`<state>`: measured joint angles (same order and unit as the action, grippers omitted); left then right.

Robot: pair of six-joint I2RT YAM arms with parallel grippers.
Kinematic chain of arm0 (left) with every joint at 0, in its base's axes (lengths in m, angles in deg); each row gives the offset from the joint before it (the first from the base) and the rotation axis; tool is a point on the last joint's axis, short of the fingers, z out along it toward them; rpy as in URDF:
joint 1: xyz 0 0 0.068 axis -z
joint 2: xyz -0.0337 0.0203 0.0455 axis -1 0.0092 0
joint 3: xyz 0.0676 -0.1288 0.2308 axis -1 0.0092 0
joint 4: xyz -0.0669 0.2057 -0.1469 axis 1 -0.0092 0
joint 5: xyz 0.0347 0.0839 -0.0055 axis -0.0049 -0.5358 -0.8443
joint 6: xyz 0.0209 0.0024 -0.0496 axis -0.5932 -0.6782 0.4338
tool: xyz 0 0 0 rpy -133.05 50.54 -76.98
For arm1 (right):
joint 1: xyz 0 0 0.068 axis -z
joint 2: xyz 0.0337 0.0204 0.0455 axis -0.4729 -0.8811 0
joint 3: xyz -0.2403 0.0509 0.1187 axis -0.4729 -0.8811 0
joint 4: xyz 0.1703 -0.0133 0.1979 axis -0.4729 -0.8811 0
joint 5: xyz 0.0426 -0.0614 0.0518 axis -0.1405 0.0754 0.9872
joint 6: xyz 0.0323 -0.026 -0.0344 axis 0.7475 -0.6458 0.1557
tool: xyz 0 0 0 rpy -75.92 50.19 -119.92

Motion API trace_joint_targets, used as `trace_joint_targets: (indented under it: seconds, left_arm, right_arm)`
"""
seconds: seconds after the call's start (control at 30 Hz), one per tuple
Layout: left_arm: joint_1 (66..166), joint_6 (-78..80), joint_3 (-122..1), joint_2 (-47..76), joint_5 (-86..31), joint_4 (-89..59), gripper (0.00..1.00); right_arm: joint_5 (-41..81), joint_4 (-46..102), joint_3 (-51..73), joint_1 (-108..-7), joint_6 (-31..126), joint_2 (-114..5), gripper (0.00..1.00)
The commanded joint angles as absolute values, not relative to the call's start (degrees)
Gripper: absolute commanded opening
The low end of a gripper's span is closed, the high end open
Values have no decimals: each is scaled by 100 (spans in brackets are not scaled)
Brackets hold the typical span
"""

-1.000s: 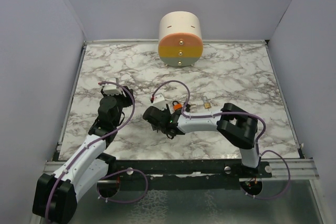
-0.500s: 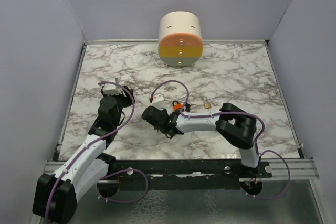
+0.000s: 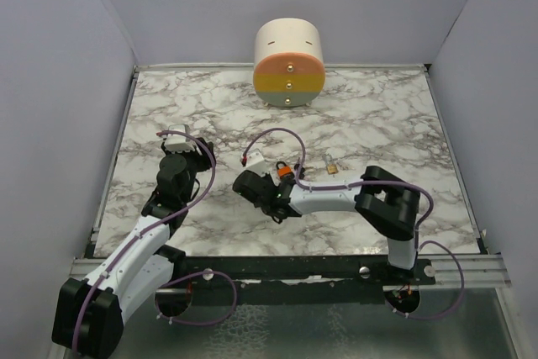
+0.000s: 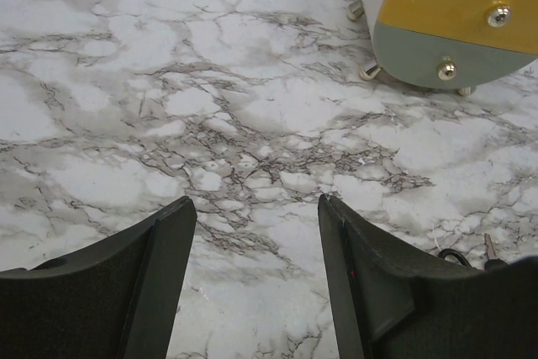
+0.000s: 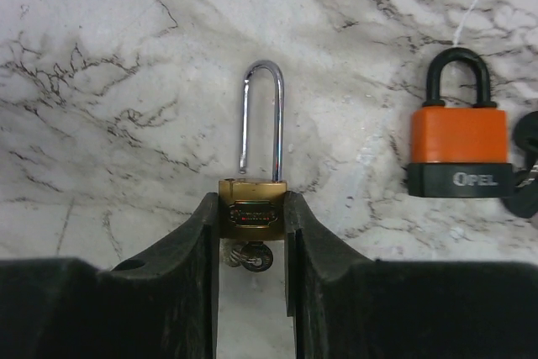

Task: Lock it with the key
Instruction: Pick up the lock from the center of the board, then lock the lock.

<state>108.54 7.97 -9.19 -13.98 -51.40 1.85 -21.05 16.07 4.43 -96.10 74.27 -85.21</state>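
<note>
The right gripper (image 5: 250, 201) is clamping narrowly on a small brass padlock (image 5: 251, 211), its two black fingers (image 5: 197, 250) pressing the sides of the brass body at the lower centre of the right wrist view. The padlock's silver shackle is pointing up the frame and standing open, with its left leg hanging free above the body. A small dark metal piece (image 5: 250, 256) is showing just under the padlock between the fingers, too blurred to name. To the right of this grip, apart from it, an orange padlock (image 5: 458, 154) with a black shackle and a black lower band is lying flat on the desk (image 5: 126, 31). The key (image 5: 527, 134) is lying at the far right edge of that view, just beside the orange padlock. Only its black head is showing, cut off by the frame, so whether the two are touching cannot be told. In the top view the right arm is reaching across to the left, with its wrist near the middle of the frame. A second brass padlock (image 3: 332, 168) is sitting a little right of centre, just above the arm. The left gripper (image 4: 256, 203) is standing wide open over bare marble and gripping nothing, at the left of the top view and well apart from the locks. A round cream drawer unit (image 3: 289, 60) with orange, yellow and grey-green fronts is standing at the upper centre, against the back edge of the desk.
</note>
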Motion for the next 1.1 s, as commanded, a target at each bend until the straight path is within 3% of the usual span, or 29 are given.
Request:
trace_joint_targets:
  seconds: [0.0,0.3,0.53,0.73,0.8,1.07]
  left_arm:
    - [10810,829,-1118,-1398,-5067,373,63]
    - [10810,847,-1247,-1438,-4818,367,63]
    - [10805,904,-1470,-1393,-4028,367,63]
    - [10815,869,-1728,-1240,-3137,384,63]
    - [10822,861,-1837,-1139,-2746,412,62]
    - [11073,852,-2407,-727,-1291,530,58]
  right_arm:
    - [-2519,2803,-42,-9643,6129,-7492,1]
    - [-2408,4549,-902,-9608,4620,-6128,1]
    - [-723,6568,-2630,-9180,3440,-4318,1]
    - [1649,7554,-4106,-7339,4424,-2737,1]
    - [2060,7533,-4235,-6895,4562,-2517,1]
    - [3188,7462,-4158,-6838,4522,-2581,1]
